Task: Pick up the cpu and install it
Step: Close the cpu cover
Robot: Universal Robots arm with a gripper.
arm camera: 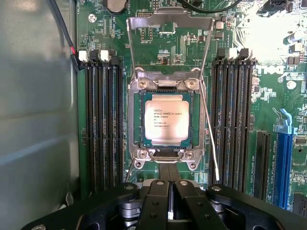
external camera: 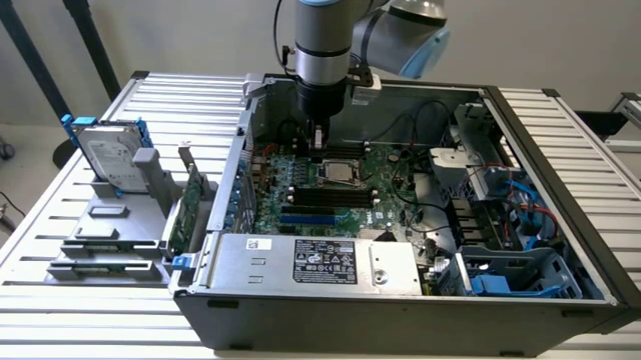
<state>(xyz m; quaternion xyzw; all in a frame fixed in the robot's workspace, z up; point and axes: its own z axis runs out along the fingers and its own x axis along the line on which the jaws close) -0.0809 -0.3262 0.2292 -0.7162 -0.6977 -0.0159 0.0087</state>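
Note:
The cpu [arm camera: 166,117], a small square chip with a silvery top and printed text, lies flat in the metal socket frame [arm camera: 134,120] on the green motherboard. The exterior view has the cpu [external camera: 338,171] in the middle of the board inside the open computer case. My gripper [arm camera: 169,173] is shut, its black fingers pressed together just off one edge of the socket, with nothing visible between them. In the exterior view the gripper [external camera: 318,144] hangs straight down into the case, close above the board and just left of the cpu. The socket's hinged plate [arm camera: 170,19] stands open.
Black memory slots [arm camera: 103,120] run along both sides of the socket, and a thin wire lever [arm camera: 210,139] lies beside it. A power supply box [external camera: 315,261] fills the case front. Outside, at the exterior view's left, stand a hard drive with blue rails [external camera: 105,154] and green cards [external camera: 185,214].

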